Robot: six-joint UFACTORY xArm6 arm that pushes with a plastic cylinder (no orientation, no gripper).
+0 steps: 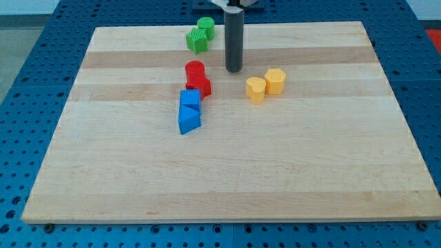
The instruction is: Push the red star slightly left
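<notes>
Tip (234,70) bare, holding nothing, right of red star (199,86), not touching; push not yet begun.

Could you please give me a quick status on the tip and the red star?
My tip right of the red pair, not touching. Red star unpushed, against the red cylinder and a blue block. Leftward path clear.

Board: pale wooden table top (275,165) on a blue pegboard bench (41,69).
Near 12 o'clock: two green blocks (200,34), touching.
Just above centre: red cylinder (195,69) touching red star (199,86).
Centre: blue cube (190,99) touching blue wedge (188,120).
About 1 o'clock: two yellow blocks (265,85), side by side.
My tip (233,70): on the board, between the red and yellow blocks.
</notes>
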